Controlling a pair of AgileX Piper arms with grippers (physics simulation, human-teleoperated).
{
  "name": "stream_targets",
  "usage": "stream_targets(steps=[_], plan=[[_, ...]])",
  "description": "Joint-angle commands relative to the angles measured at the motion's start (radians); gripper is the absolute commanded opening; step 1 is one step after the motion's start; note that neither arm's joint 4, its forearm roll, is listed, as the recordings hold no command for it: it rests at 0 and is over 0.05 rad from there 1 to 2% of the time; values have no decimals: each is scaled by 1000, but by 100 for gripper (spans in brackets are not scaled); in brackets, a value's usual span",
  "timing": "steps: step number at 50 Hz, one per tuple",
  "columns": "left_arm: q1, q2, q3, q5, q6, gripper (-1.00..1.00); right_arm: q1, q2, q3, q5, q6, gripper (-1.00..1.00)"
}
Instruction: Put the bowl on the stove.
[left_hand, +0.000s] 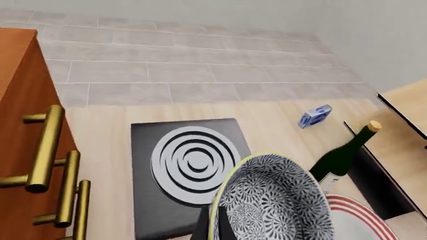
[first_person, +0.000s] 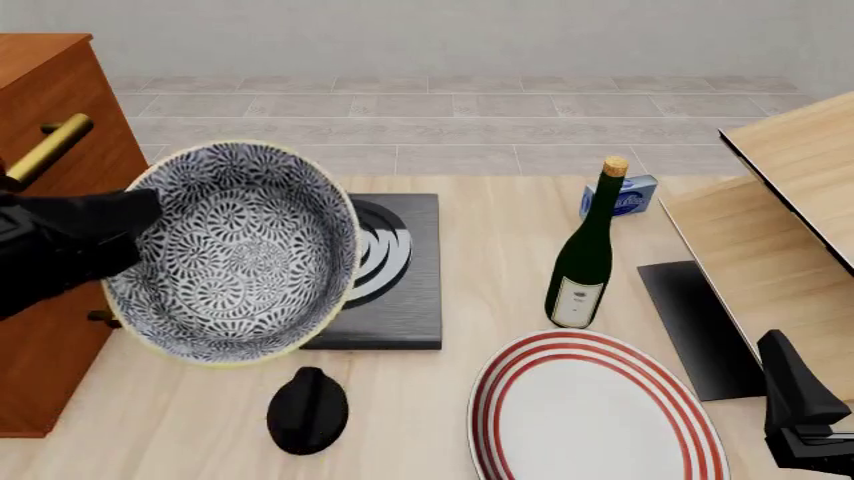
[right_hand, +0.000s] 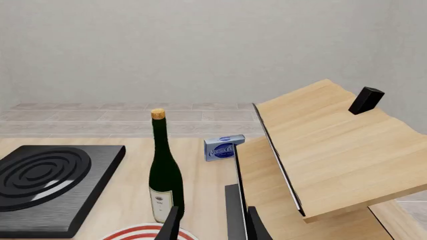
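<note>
Bowl (first_person: 234, 255) in left hand (first_person: 127, 225), above stove (first_person: 400, 290)

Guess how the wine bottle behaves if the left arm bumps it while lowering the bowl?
The wine bottle is tall and narrow-based, so it would probably tip, then roll. It looks rigid and smooth, likely slippery. It stands beside the stove, near the bowl.

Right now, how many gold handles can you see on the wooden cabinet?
3, in the left wrist view: upper handle, middle handle, lower handle, all on the cabinet front beside the stove. More may lie out of frame.
</note>
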Motion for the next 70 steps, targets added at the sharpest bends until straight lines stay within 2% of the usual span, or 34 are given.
stream_targets(steps=[1, 3, 5, 7, 13, 15, 20, 33, 40, 70], plan=[[54, 121, -82, -43, -93, -100, 0, 0, 0, 0, 0, 100], [82, 170, -101, -43, -91, -100, 0, 0, 0, 0, 0, 100], [71, 186, -106, -36, -118, -100, 0, 0, 0, 0, 0, 100], [71, 180, -108, -39, -111, -100, 0, 0, 0, 0, 0, 100], [80, 220, -133, -30, -154, -100, 0, 0, 0, 0, 0, 100], [65, 239, -143, -16, -209, -100, 0, 0, 0, 0, 0, 100], [47, 248, -152, -13, -243, -100, 0, 0, 0, 0, 0, 100], [36, 290, -201, -22, -244, -100, 0, 0, 0, 0, 0, 100], [12, 305, -198, -31, -249, -100, 0, 0, 0, 0, 0, 100], [36, 533, -217, -187, -225, -100, 0, 0, 0, 0, 0, 100]])
